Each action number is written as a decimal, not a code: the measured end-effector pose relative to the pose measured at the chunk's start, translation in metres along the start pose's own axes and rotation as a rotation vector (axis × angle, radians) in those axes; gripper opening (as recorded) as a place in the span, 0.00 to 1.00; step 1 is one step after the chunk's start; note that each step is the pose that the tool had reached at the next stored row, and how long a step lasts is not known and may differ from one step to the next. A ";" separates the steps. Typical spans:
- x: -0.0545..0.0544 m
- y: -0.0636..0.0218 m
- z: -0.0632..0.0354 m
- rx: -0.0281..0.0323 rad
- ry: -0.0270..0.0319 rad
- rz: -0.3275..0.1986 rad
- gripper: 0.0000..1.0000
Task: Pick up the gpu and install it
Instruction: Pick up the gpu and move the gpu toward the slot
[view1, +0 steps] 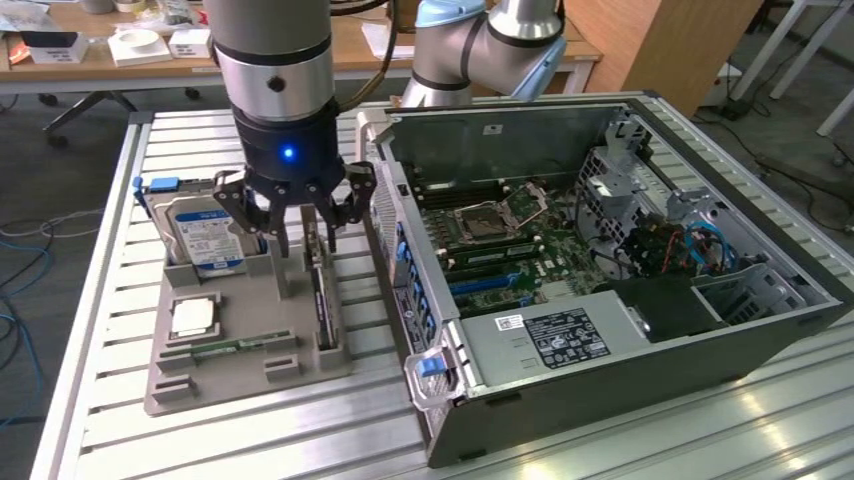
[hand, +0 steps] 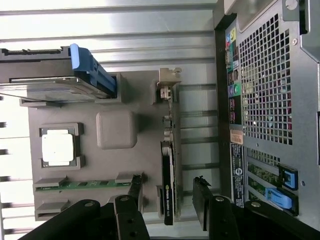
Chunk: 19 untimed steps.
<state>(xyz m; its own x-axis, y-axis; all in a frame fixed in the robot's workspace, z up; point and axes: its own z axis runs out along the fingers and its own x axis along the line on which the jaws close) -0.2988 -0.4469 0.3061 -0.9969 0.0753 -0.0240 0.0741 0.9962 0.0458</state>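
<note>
Claw (view1: 296, 222), black metal, spread wide, gripping nothing. Its fingers (hand: 200, 200) sit either side of the gpu (view1: 322, 300), a thin dark card w/ metal end bracket, standing on edge in the grey plastic parts tray (view1: 214, 385), beside the open black PC tower (view1: 747, 330).

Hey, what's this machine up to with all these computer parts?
A robot arm's gripper hangs open over a grey tray of computer parts. Its fingers sit on either side of the gpu, a thin card standing on edge in the tray. The card is not yet gripped or lifted. The opened computer case lies beside the tray, on the exterior view's right.
</note>
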 end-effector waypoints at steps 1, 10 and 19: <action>0.000 -0.0001 0.0012 0.0001 0.0001 0.000 0.53; 0.000 -0.0005 0.0102 0.0001 0.0001 0.000 0.53; 0.000 -0.0007 0.0143 0.0000 0.0001 0.000 0.53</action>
<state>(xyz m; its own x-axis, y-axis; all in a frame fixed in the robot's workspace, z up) -0.2988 -0.4469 0.2918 -0.9969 0.0753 -0.0240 0.0741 0.9962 0.0458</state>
